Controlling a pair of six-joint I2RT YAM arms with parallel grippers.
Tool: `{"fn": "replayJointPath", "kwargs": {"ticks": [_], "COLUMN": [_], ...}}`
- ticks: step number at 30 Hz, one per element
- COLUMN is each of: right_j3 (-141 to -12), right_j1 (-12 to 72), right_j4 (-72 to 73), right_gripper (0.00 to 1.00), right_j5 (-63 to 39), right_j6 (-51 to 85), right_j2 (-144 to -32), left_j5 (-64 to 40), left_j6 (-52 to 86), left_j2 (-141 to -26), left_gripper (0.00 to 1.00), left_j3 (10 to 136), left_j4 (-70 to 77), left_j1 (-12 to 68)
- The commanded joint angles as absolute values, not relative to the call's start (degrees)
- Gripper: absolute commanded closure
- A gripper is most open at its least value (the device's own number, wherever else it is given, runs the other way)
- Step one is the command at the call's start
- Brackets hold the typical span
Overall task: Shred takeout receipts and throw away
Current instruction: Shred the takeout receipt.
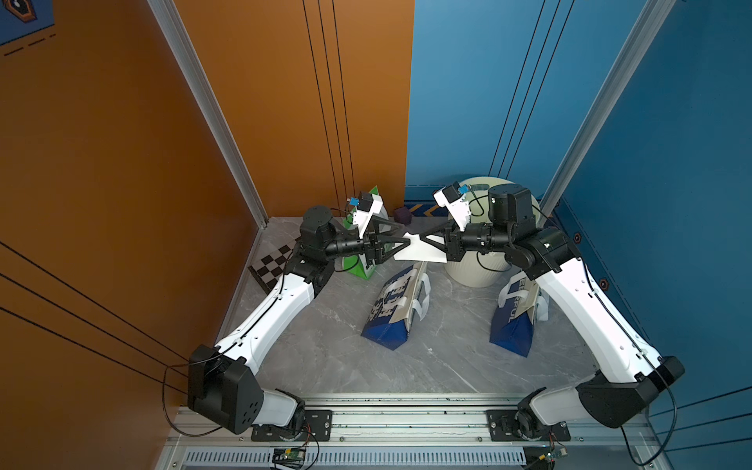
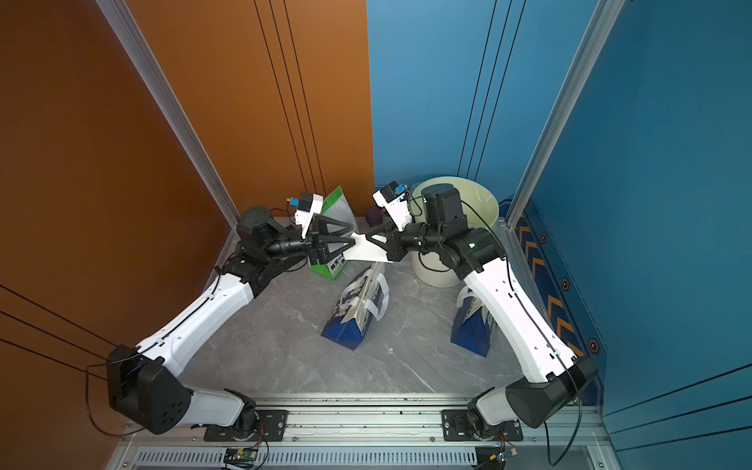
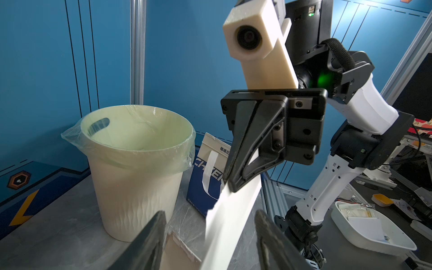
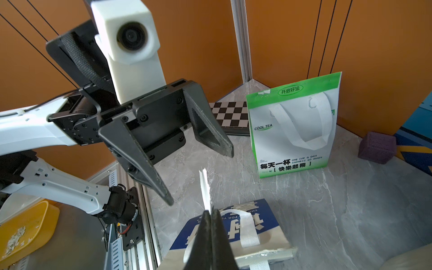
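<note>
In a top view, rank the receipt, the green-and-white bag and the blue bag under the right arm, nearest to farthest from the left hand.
From the left hand:
1. receipt, between its open jaws.
2. green-and-white bag, just behind it, back left.
3. blue bag, across the table, under the right arm.

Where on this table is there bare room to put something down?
The widest bare marble lies in front, from the rail up to the middle blue bag and right blue bag. A narrower lane runs between those bags. Crowded at the back: green bag, bin, and the receipt held in the air.
</note>
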State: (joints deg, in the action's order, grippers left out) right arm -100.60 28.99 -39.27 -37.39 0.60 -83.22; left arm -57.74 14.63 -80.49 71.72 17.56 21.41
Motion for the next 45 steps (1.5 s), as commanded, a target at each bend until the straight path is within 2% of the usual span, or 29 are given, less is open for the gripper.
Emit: {"fn": "replayJointPath", "kwargs": {"ticks": [1,5,8,12,16,23,24,26,30,37,41,45], "right_j3": [-102.6,-104.7,-105.1,-105.3,-105.3,-105.7,-105.9,-106.5,-107.9,-108.0,-108.3,-109.0], "right_j1": [30.1,30.6,30.8,31.3,31.6,32.1,32.1,32.0,31.6,29.9,29.5,28.9], "right_j4": [-42.9,-43.2,-43.2,-43.2,-43.2,-43.2,-43.2,-43.2,-42.9,-42.2,-42.3,-42.3], "right_gripper": [1.0,1.0,1.0,1.0,1.0,1.0,1.0,1.0,1.0,1.0,1.0,1.0], "right_j5": [-35.8,-35.9,-35.9,-35.9,-35.8,-34.5,-33.7,-32.2,-28.0,-14.6,-8.4,-3.8], "right_j6": [-2.5,-2.6,-2.6,-2.6,-2.6,-1.2,-0.1,2.6,10.9,19.7,19.2,17.2], "right_j2": [-84.2,-84.1,-84.2,-84.7,-85.3,-86.0,-86.1,-86.5,-88.0,-90.0,-90.8,-91.7], "left_j5": [-60.4,-60.7,-62.0,-62.3,-62.7,-63.0,-62.5,-60.2,-49.4,-38.3,-36.0,-32.9], "left_j6": [12.9,11.3,10.6,10.6,10.5,9.3,8.1,3.3,-10.4,-26.9,-29.2,-24.6], "left_j2": [-80.7,-80.9,-81.2,-81.4,-81.3,-80.9,-80.5,-78.7,-74.0,-69.1,-66.5,-63.5], "left_gripper": [0.38,0.4,0.45,0.59,0.66,0.98,1.0,1.0,1.0,1.0,1.0,1.0], "left_j3": [73.7,73.9,73.8,74.3,75.0,74.7,74.4,73.0,68.8,65.8,64.0,61.6], "left_j4": [15.8,13.6,12.9,12.9,12.8,12.9,12.9,12.9,12.8,12.9,15.8,24.3], "left_j1": [21.1,21.1,21.4,21.7,22.0,22.6,22.7,23.3,25.2,30.7,32.5,33.1]}}
